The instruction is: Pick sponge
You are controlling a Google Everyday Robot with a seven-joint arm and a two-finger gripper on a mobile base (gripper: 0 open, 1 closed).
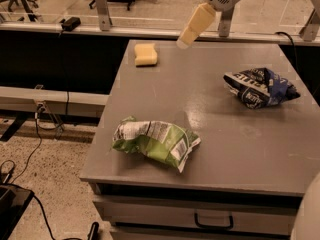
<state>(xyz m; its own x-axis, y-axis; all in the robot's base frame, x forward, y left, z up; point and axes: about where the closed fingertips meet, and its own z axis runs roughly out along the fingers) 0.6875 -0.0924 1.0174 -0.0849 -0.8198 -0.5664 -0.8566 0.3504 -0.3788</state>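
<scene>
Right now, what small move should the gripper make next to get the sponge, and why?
Probably ease the gripper leftward in the view and lower, until it sits over the sponge. It hangs above the far edge of the table, right of the sponge, not touching it. The green bag and blue bag lie well clear.
</scene>
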